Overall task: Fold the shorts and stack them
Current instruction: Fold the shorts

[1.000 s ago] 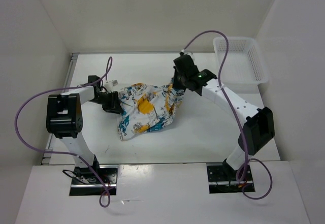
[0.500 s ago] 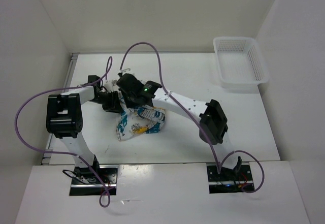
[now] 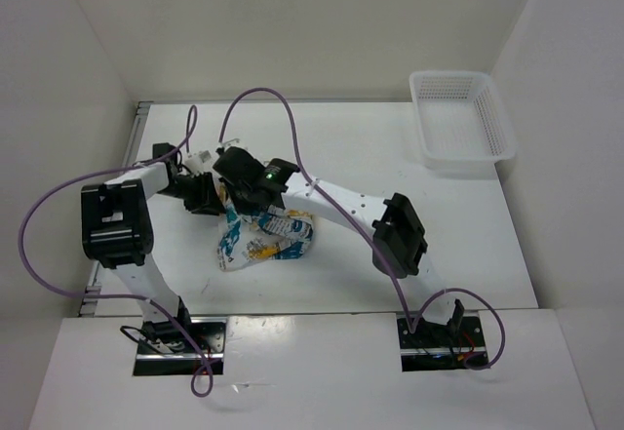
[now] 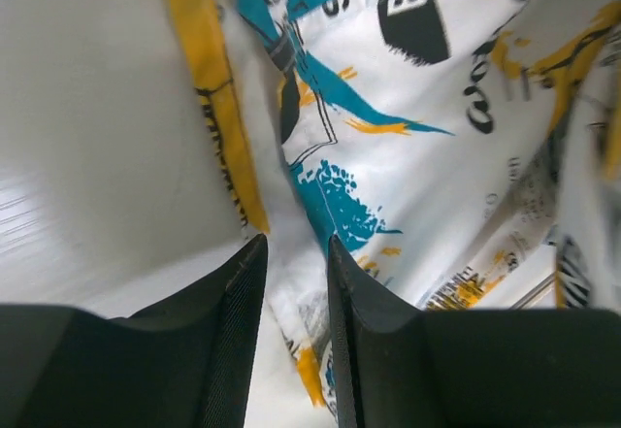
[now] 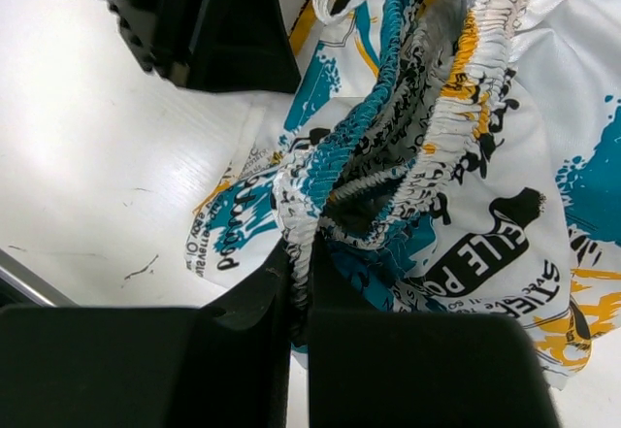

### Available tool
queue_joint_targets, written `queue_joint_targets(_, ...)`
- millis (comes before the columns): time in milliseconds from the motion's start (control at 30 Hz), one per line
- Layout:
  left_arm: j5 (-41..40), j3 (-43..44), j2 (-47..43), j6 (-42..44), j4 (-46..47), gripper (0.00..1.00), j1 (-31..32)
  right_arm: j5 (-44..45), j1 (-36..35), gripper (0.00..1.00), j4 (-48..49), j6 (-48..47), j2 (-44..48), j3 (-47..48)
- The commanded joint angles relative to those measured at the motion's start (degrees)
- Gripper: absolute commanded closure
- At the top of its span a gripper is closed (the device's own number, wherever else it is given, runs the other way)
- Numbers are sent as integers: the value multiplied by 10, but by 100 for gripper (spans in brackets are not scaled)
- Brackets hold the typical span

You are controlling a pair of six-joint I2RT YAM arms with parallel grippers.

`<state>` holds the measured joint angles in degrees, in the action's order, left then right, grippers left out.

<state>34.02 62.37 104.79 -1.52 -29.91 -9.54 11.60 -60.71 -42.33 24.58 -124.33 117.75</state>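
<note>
Two robot arms are reaching in to one bunched-up pair of shorts (image 3: 265, 238) on the left part of the tabletop (image 3: 409, 206). The left hand (image 4: 294, 248) is beside the cloth, and its two fingers are partly open with an empty gap between them. The right hand (image 5: 301, 253) is squeezing the stretchy waistband, with its fingers closed tight on it. Both hands are sitting close together at the far edge of the shorts. The rest of the cloth is trailing in a crumpled heap toward the near side. A white basket (image 3: 458, 123) is sitting well apart in the far right corner.
</note>
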Motion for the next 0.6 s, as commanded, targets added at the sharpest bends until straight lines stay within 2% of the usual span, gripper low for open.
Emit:
queue_joint_targets(0,30,39,-42,15,-30,61,-15,-7,-1,100,1,-1,-16,39)
queue_joint_targets(267,71,57,-78,15,-53,61,-43,-26,-13,100,-17,-30,-99,154)
queue_joint_targets(367,77,57,-94,15,-59,61,-58,-38,-13,91,-22,-30,-123,169)
queue_joint_targets(433,77,57,-105,15,-59,61,-72,-38,-13,50,-22,-25,-123,178)
queue_joint_targets(500,65,71,-119,15,-59,61,-88,-38,-13,17,-22,-25,-117,201)
queue_joint_targets(567,65,78,-119,15,-65,61,-108,-38,-13,7,-17,-30,-100,216)
